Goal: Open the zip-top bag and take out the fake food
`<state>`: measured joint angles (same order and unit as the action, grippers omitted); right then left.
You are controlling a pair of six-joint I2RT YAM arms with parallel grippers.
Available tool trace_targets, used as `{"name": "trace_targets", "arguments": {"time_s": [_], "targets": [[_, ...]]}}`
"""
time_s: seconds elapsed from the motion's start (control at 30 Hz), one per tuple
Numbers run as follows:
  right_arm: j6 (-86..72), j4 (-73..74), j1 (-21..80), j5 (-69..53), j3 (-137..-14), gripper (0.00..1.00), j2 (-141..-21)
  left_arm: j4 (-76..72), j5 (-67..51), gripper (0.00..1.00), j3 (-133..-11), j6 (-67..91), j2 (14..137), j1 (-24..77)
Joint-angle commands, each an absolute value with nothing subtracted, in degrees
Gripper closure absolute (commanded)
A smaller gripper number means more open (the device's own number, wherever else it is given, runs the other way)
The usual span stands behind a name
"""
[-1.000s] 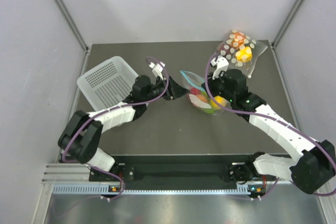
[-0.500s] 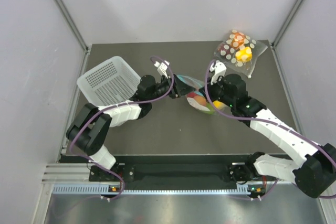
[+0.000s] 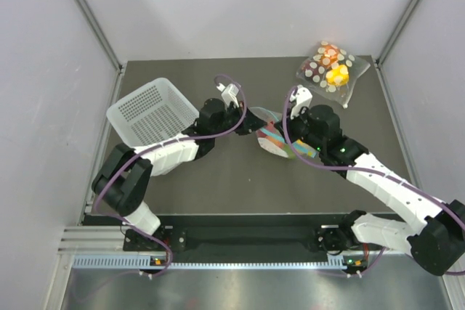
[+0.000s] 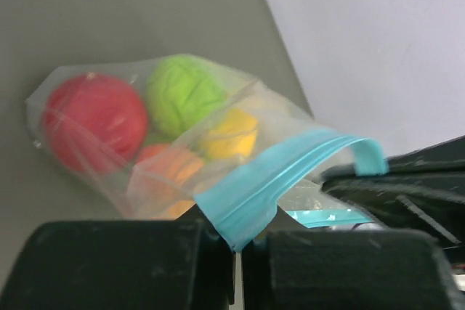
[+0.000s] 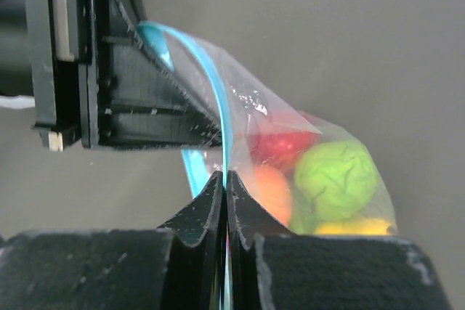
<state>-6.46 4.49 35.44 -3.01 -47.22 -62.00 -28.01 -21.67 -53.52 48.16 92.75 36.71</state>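
Bag (image 3: 273, 136), mid tabletop (image 3: 218, 179) | L grip (image 4: 237, 243), R grip (image 5: 225, 183): each clenched on a zip lip | I'd pull apart slow, level.

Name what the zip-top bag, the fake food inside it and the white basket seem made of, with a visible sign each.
Zip-top bag: thin clear plastic film, glossy; it crinkles and shows the contents.
Fake food: probably moulded plastic, smooth, the green piece wrinkled.
Basket: likely rigid white plastic, matte, perforated.
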Motion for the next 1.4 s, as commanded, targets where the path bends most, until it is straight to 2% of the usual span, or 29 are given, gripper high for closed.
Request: {"name": "trace_targets", "arguments": {"time_s": [0.0,0.27,0.6,0.83,1.13,1.37], "targets": [[-6.8,1.4,36.4,2.5,-47.5,1.00,-60.5,-23.3,-19.8,0.99,-55.2,43.6,89.5,37.0],[-7.8,3.3,36.3,18.1,-50.3,1.00,-60.7,-12.3,-22.9,1.00,-53.7,33.9,83.7,37.0],[-7.9,3.6,36.1,30.1,-52.0,1.00,-58.2,8.3,-11.3,1.00,-52.2,26.5,76.6,36.8],[-8.3,1.9,36.1,38.1,-51.6,1.00,-53.9,10.5,-5.6,1.00,-53.3,22.6,77.7,36.8],[-5.8,2.4,36.1,39.7,-52.9,1.00,-50.7,4.8,-10.0,1.00,-61.9,16.8,88.0,36.8],[-11.4,2.0,36.2,30.0,-46.7,1.00,-52.6,4.9,-5.7,1.00,-58.1,13.0,89.1,36.7]]}}
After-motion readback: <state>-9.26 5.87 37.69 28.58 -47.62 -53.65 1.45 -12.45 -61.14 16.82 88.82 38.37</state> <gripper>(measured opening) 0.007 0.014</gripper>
